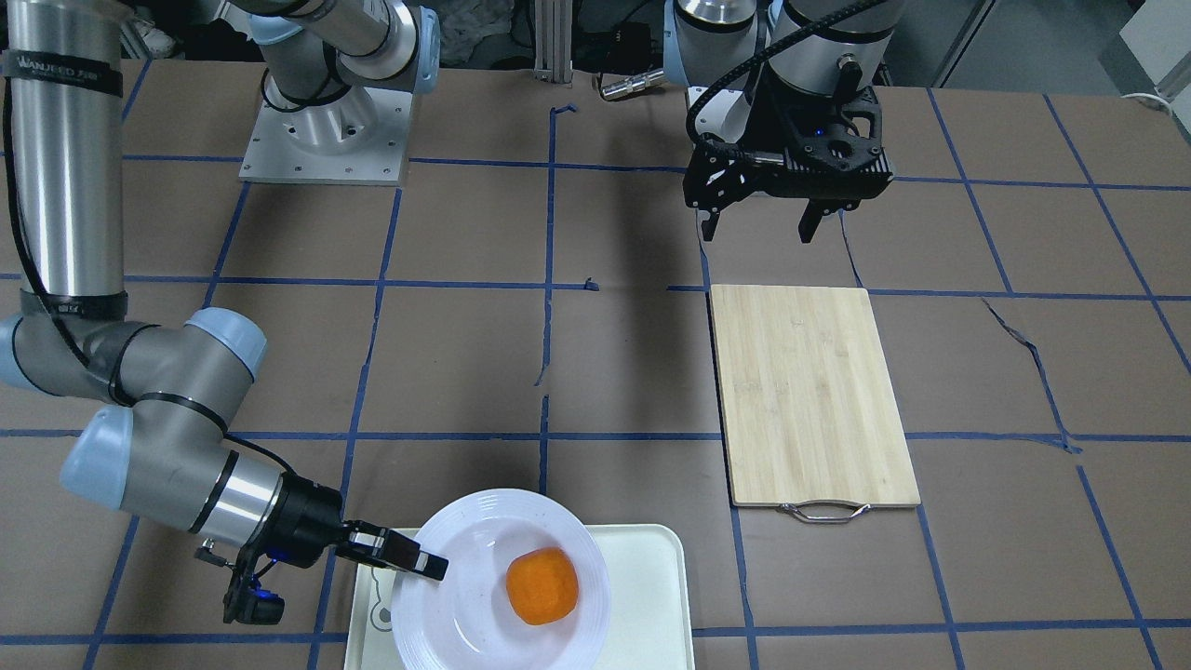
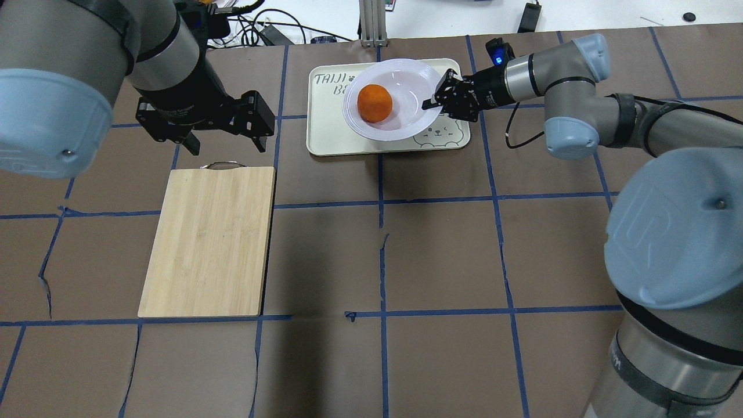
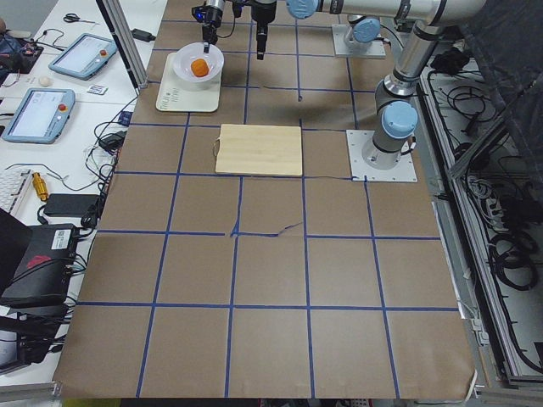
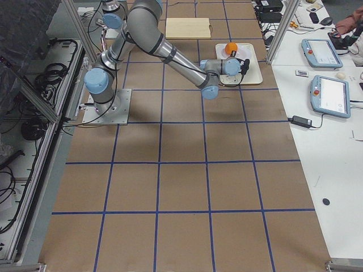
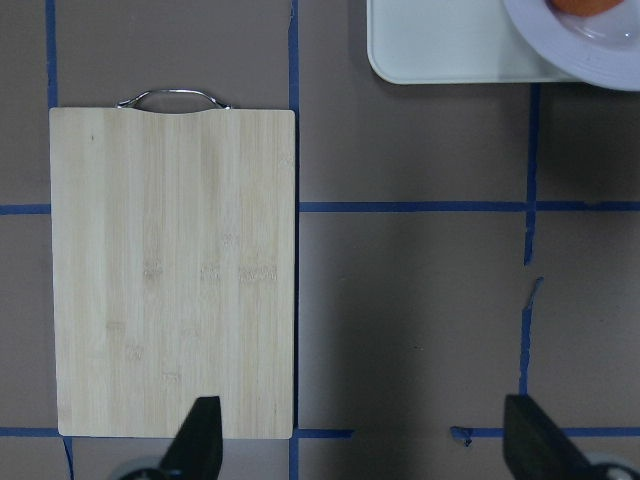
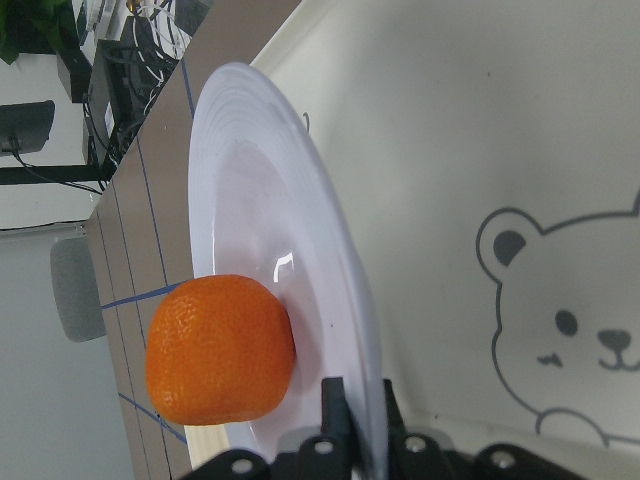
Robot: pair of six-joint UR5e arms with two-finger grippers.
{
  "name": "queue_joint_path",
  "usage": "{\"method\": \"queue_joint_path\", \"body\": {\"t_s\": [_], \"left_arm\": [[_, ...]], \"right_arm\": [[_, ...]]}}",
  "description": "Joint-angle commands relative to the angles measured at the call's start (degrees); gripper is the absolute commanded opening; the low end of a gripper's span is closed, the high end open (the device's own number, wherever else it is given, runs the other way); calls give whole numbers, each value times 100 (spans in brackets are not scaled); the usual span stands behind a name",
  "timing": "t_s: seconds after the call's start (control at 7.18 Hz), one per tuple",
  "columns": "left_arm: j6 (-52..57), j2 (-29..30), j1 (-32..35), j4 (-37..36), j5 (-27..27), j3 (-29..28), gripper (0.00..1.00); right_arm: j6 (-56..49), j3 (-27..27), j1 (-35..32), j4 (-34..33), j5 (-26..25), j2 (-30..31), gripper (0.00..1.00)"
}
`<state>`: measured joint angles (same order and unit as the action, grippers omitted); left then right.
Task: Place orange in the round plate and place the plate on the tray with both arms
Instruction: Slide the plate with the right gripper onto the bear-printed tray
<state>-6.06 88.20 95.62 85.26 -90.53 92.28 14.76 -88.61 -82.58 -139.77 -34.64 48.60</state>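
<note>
The orange sits in the sunken centre of the white round plate, over the cream tray with its bear drawing. My right gripper is shut on the plate's rim, one finger above and one below it. I cannot tell whether the plate rests on the tray or hangs just above it. My left gripper hangs open and empty, well apart from the plate, above the table near the middle of the cutting board. Its fingertips show spread wide in the left wrist view.
A bamboo cutting board with a metal handle lies flat on the robot's left side. Brown paper with blue tape lines covers the table. Cables and tablets lie beyond the table's far edge, behind the tray.
</note>
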Motion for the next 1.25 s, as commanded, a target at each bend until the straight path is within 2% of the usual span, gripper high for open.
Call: {"method": "queue_joint_path", "body": {"t_s": [0.0, 0.56, 0.7, 0.84, 0.98, 1.11], "left_arm": [[0, 4, 0, 0, 0, 0, 100], [0, 4, 0, 0, 0, 0, 100], [0, -5, 0, 0, 0, 0, 100], [0, 4, -8, 0, 0, 0, 100], [0, 4, -8, 0, 9, 0, 100], [0, 4, -8, 0, 9, 9, 100]], "right_arm": [[-8, 239, -4, -15, 37, -298, 3], [-17, 204, -4, -15, 19, -439, 17], [-17, 239, -4, -15, -24, -422, 26], [-86, 230, -4, -15, -94, -395, 42], [-209, 230, 5, -6, -208, -369, 65], [-227, 274, 5, 2, -610, -308, 68]]}}
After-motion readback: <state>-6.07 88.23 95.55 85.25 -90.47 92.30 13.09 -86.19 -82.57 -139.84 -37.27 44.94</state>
